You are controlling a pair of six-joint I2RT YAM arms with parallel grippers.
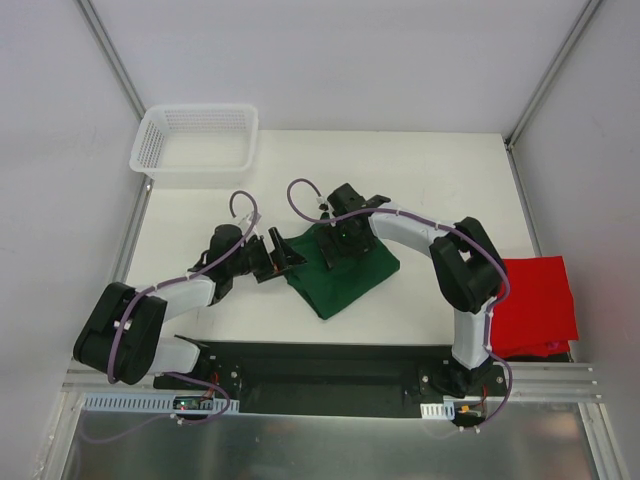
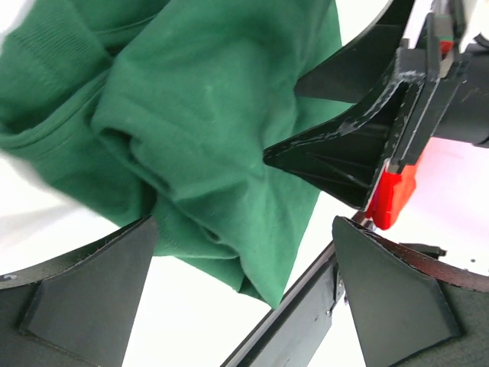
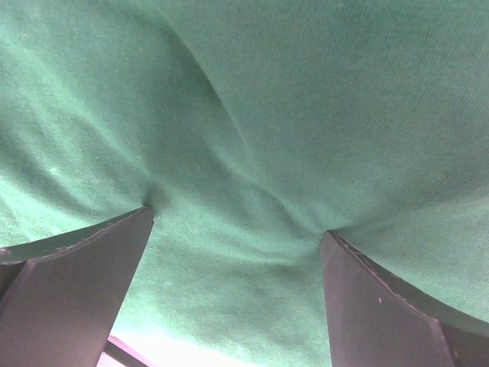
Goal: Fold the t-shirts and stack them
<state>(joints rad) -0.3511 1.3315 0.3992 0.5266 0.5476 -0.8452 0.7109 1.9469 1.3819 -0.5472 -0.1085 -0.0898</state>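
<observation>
The dark green t-shirt (image 1: 350,272) lies bunched and partly folded at the table's middle. My left gripper (image 1: 287,253) is open at its left edge. In the left wrist view the green t-shirt (image 2: 199,115) lies on the table beyond the spread fingers (image 2: 84,298) without touching them. My right gripper (image 1: 340,238) is open and set down on top of the shirt. In the right wrist view the green t-shirt (image 3: 252,99) fills the frame and both fingertips (image 3: 336,252) dent it. The red t-shirt (image 1: 537,305) lies flat at the table's right edge.
A white mesh basket (image 1: 195,145) stands at the table's back left corner. The black base rail (image 1: 330,365) runs along the near edge. The right arm's elbow (image 1: 465,265) hangs between the two shirts. White walls enclose the table.
</observation>
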